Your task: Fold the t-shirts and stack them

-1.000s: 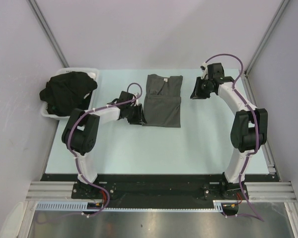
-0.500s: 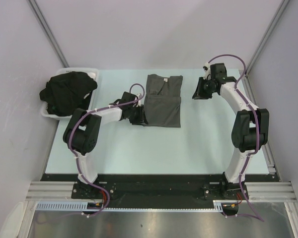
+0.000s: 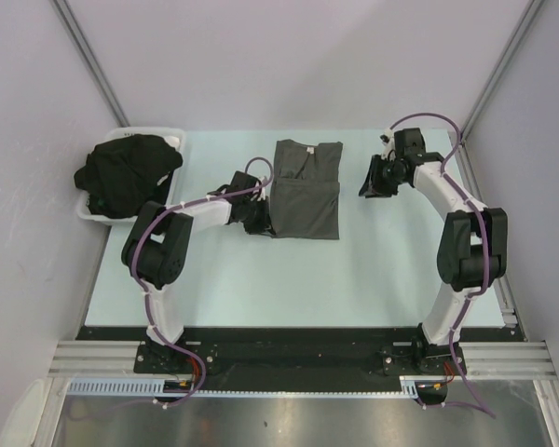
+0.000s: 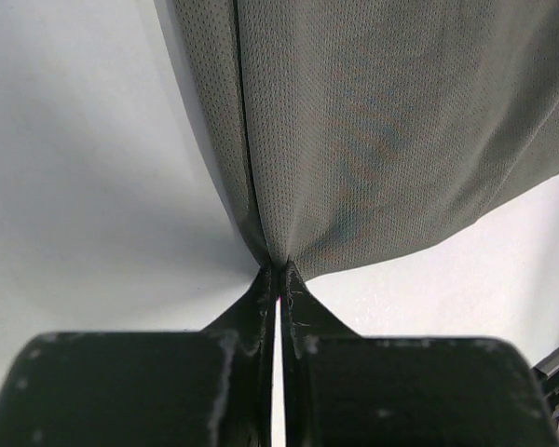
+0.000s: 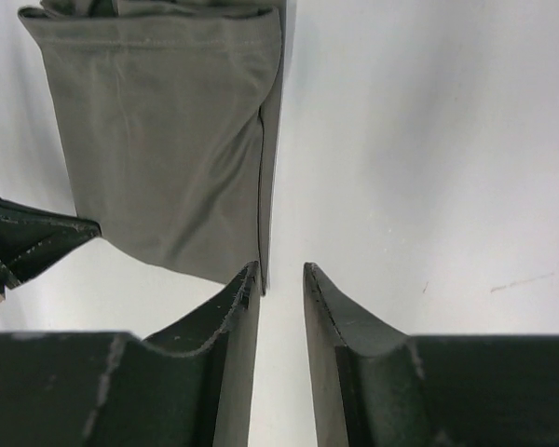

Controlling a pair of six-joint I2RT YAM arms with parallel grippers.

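Note:
A charcoal grey t-shirt (image 3: 306,189) lies folded into a long rectangle on the table's far middle, collar away from me. My left gripper (image 3: 263,220) sits low at the shirt's near left corner. In the left wrist view its jaws (image 4: 280,270) are shut on the shirt's edge (image 4: 373,130), and the cloth puckers into the tips. My right gripper (image 3: 371,182) hovers to the right of the shirt, apart from it. Its jaws (image 5: 279,270) stand slightly open with only bare table between them, and the grey shirt (image 5: 168,140) lies ahead to the left.
A white tray (image 3: 168,132) at the table's far left corner holds a heap of black t-shirts (image 3: 129,170). Grey walls close in the table on the left, right and far sides. The left gripper's fingers (image 5: 28,244) show at the left edge of the right wrist view.
My left gripper has closed on the grey shirt's near left corner. The right gripper's jaws have parted a little, and that arm has shifted slightly toward me.

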